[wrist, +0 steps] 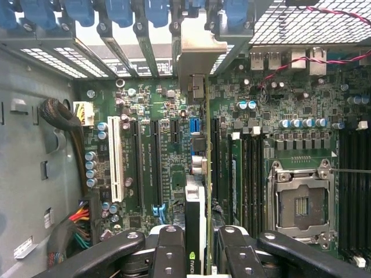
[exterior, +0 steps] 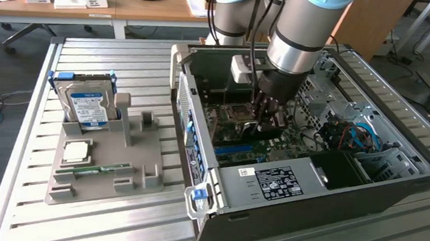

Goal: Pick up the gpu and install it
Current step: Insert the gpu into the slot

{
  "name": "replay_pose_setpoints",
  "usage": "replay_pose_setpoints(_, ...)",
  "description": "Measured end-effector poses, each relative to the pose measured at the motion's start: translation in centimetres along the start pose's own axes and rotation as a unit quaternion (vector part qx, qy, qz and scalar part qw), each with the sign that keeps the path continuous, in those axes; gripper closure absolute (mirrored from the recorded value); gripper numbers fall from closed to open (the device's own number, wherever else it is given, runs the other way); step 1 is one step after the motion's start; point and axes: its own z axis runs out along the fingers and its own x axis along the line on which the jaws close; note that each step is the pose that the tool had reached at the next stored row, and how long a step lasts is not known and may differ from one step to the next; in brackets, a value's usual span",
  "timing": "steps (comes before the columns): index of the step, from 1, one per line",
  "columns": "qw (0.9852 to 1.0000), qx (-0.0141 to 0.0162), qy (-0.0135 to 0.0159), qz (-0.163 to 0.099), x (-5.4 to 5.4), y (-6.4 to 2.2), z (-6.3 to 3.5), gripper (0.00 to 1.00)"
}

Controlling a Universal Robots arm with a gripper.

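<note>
You have the black two-fingered gripper down inside the open dark grey computer case, low over the green motherboard. Its jaws stand partly closed, clamped on the gpu, a thin dark circuit card that you see edge-on in the wrist view, running straight out from between the black fingers toward the row of silver slot covers with blue clips at the case's rear wall. The card's silver metal bracket stands at that far end, among the slot covers. The card is upright on its long edge, directly above the motherboard's expansion slots, with a white slot and black slots to one side of it and the silver processor socket to the other. You cannot tell from these views whether its bottom edge is touching a slot.

In the exterior view, the grey and silver robot arm comes down into the case from above, with the gripper near the middle of the board. To the exterior view's left of the case, well apart from it, a grey plastic parts holder lies on the slatted metal table. It bears a silver hard drive with a blue-and-white label standing on edge, a square silver processor chip lying flat, and a narrow green memory stick.
</note>
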Motion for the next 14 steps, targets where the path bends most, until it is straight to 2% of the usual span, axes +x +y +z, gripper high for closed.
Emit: replay_pose_setpoints(14, 1.0000, -0.0001, 0.0001, 0.000, 0.09, 0.24, 0.37, 0.73)
